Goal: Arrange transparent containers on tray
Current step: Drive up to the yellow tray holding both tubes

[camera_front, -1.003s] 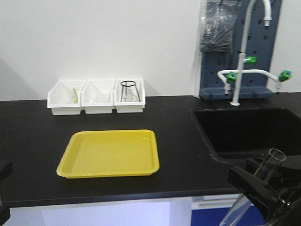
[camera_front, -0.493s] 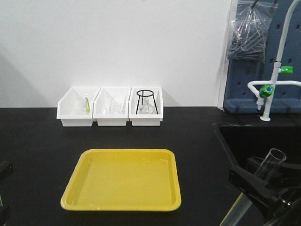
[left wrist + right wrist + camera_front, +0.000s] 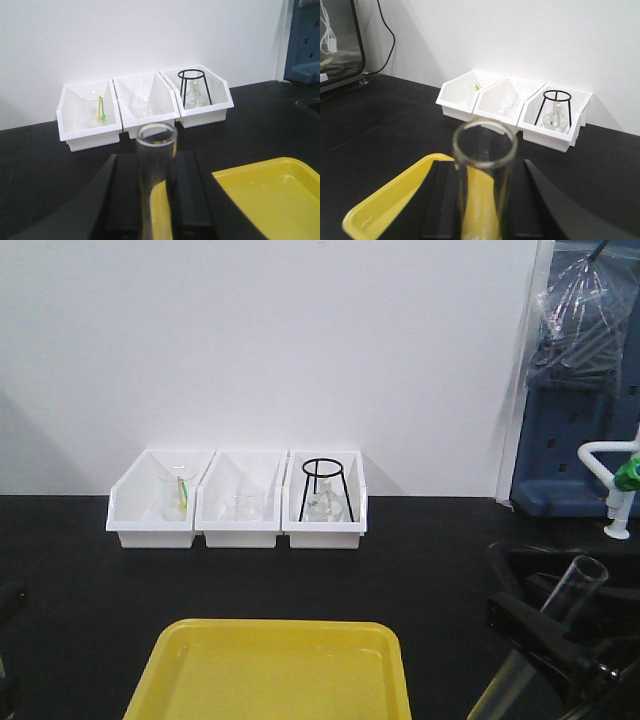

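Note:
The yellow tray (image 3: 280,672) lies on the black counter at the bottom middle of the front view. In the left wrist view my left gripper (image 3: 157,202) is shut on a clear glass test tube (image 3: 156,160) that stands upright between the black fingers (image 3: 125,200), with the tray (image 3: 270,195) just ahead to the right. My right gripper (image 3: 485,205) is likewise shut on a second test tube (image 3: 484,160), with the tray ahead to its left. This tube (image 3: 572,588) shows tilted at the lower right of the front view.
Three white open-front bins (image 3: 235,508) stand side by side against the back wall, holding small glassware and a black tripod stand (image 3: 325,490). A blue pegboard (image 3: 575,450) and a tap (image 3: 622,480) are at the far right.
The front view has moved forward and to the left: bins look larger, the tray slid down the frame, the sink slid partly out of view at the right. Both tubes stay held.

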Robot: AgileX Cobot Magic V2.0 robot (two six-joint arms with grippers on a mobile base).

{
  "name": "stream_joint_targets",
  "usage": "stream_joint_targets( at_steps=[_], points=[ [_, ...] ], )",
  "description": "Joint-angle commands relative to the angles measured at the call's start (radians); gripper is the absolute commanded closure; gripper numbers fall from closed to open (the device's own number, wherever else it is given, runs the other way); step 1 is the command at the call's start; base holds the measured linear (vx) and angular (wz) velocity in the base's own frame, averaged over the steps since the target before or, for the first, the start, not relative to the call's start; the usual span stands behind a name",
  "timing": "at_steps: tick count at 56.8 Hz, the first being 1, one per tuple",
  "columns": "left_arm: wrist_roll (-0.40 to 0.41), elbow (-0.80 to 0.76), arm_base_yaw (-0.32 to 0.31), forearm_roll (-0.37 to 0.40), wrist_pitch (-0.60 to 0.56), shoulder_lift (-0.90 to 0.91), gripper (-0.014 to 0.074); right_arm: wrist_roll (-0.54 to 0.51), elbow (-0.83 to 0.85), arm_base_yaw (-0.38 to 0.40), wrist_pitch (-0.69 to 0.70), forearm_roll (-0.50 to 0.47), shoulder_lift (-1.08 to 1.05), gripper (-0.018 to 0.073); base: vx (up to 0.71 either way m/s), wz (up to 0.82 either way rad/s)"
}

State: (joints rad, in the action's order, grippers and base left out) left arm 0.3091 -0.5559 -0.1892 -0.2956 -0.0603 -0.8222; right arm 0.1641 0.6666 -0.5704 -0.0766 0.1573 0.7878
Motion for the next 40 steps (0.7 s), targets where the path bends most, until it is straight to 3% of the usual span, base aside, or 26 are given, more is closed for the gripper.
stream_joint_targets(
  at_steps=[1, 40],
  points=[
    [0.002, -0.028, -0.006, 0.009, -0.082, 0.01, 0.0535, -0.006, 0.03, 0.004, 0.082, 0.008, -0.009, 0.0571, 0.28, 0.03],
    [0.002, -0.028, -0.006, 0.009, -0.082, 0.01, 0.0535, -0.006, 0.03, 0.004, 0.082, 0.008, -0.009, 0.0571, 0.19, 0.01]
  ],
)
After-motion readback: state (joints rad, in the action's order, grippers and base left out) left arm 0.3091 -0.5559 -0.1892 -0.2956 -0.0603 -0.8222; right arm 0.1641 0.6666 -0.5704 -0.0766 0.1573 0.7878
